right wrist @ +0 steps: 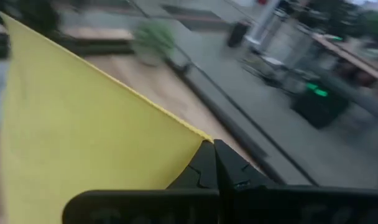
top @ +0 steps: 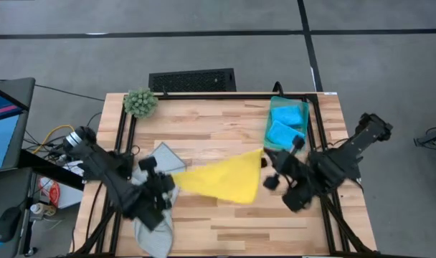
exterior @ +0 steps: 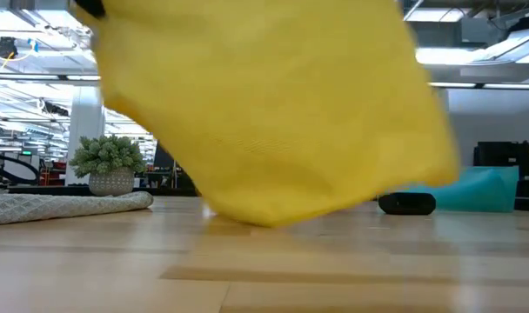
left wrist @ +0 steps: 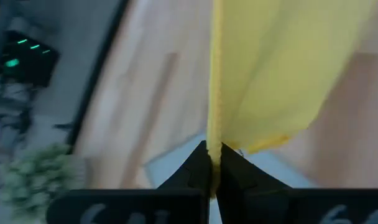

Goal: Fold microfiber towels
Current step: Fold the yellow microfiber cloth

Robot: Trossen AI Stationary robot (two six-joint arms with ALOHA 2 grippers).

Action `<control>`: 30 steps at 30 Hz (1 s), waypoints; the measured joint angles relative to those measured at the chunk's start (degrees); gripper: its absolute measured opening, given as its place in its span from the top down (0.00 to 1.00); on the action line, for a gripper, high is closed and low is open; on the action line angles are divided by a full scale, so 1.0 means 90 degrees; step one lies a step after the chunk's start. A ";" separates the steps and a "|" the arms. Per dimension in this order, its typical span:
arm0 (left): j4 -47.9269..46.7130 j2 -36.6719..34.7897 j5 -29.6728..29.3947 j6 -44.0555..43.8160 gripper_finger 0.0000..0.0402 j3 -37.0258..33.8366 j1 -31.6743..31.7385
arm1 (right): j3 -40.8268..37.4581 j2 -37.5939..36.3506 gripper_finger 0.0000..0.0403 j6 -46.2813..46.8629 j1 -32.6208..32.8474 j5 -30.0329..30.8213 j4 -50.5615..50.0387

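Yellow towel [top: 225,179] hangs stretched above the bench [top: 225,122], clear of the wood, between both tools. Left tool [left wrist: 212,163] pinches its corner nearest the grey towel [top: 152,226]; right tool [right wrist: 212,155] pinches the corner nearest the blue towels [top: 286,125].

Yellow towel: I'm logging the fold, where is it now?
In the high view the yellow towel hangs mid-table, stretched between the left gripper and right gripper.

Both arms raised, reaching inward.
Left gripper [left wrist: 212,177] pinched closed at lower left; right gripper [right wrist: 214,163] clamped closed at mid-right.
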 joint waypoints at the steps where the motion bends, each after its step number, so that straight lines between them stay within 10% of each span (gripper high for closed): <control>1: -0.0015 -0.0229 -0.0073 0.0017 1.00 -0.0252 0.0135 | -0.0001 0.0006 1.00 -0.0001 -0.0201 -0.0001 -0.0113; 18: 0.0321 -0.3882 -0.2210 0.1688 1.00 -0.2022 0.3090 | -0.0016 0.0450 1.00 -0.5193 -0.4150 -0.1015 0.3480; 30: 0.0984 -0.3998 -0.1820 0.2362 1.00 -0.3385 0.3784 | -0.0026 0.1229 1.00 -0.5101 -0.4733 -0.1450 0.3370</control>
